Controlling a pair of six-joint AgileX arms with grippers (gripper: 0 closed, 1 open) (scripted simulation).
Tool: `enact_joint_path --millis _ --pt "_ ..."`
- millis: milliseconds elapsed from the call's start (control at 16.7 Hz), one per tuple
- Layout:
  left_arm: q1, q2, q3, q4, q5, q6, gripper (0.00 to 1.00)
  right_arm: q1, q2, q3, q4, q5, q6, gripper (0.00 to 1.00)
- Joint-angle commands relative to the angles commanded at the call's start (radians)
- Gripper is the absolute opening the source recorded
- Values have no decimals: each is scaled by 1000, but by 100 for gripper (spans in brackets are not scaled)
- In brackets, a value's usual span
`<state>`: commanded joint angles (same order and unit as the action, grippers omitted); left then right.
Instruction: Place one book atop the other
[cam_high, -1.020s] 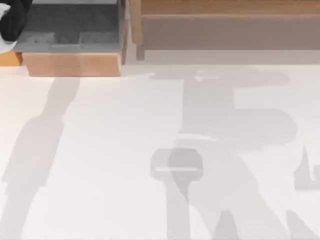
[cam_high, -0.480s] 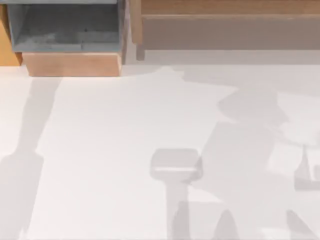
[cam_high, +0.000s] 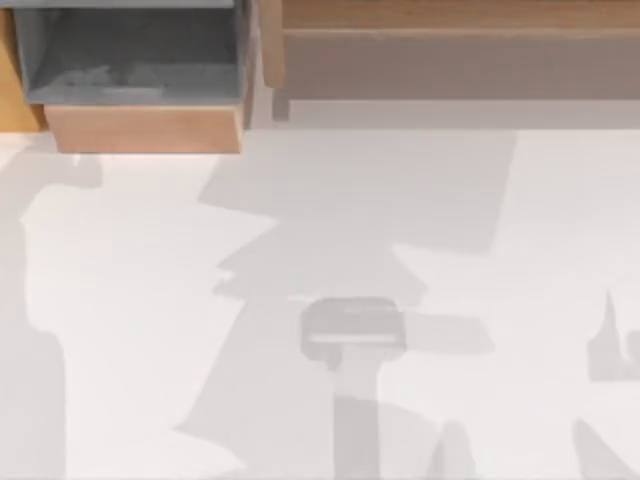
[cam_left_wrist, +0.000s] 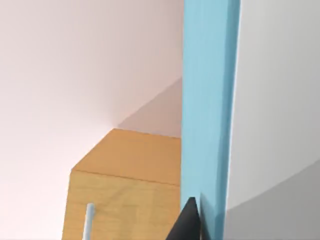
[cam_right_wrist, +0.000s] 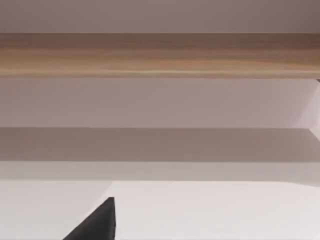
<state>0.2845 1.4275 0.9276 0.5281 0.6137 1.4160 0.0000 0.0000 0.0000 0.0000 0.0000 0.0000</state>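
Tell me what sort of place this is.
Likely a simulated study or office nook: a white table, an open grey drawer in a wooden cabinet, a long wooden shelf, and a blue book.

Bright, even light with soft grey shadows on the white table (cam_high: 120, 300)

From above, broad pale shadows with angular edges spread over the table in front of the open wooden drawer (cam_high: 140, 128), densest just beyond its right corner and thinning toward the near edge; a narrow shadow band runs down under the drawer's left end. The drawer's grey inside is dimmer than its lit front. No glare. Edges look slightly soft throughout, without visible bending.
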Motion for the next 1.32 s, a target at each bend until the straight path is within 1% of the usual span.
enact_joint_path --millis 180,360,540,660,780,1320 --pt "160 80 -38 -67 66 258 0 0 0 0 0 0 0 100" --pt "319 197 -71 -139 102 468 0 0 0 0 0 0 0 100" --pt "452 321 -97 -199 114 611 0 0 0 0 0 0 0 100" --pt "510 382 -106 -226 114 668 0 0 0 0 0 0 0 100" --pt "535 410 -109 -239 113 691 0 0 0 0 0 0 0 100" --pt "524 425 -100 -226 105 682 0 0 0 0 0 0 0 100"
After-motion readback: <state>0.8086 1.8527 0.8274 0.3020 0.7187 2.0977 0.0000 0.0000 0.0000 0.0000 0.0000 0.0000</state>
